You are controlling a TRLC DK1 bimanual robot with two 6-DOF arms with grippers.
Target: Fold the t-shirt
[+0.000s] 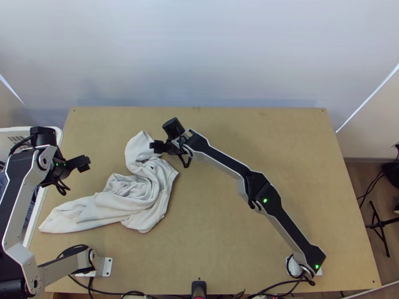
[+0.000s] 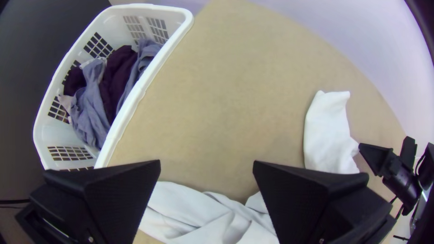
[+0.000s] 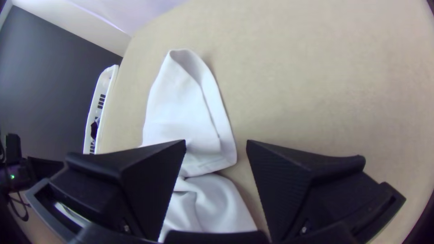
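1. Right gripper (image 3: 216, 147): fingers apart, grasping nothing, at the far end of the white t-shirt (image 1: 154, 184).
2. Left gripper (image 2: 206, 167): spread and empty, near the laundry basket (image 2: 120, 126).
3. The t-shirt lies bunched on the wooden table (image 1: 259, 149).
4. Seemingly the flattening stage; next, pinch separate edges and spread them before folding.

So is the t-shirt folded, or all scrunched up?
Scrunched up, not folded: the white t-shirt lies in a wrinkly bunch on the table, with two ends sticking out.
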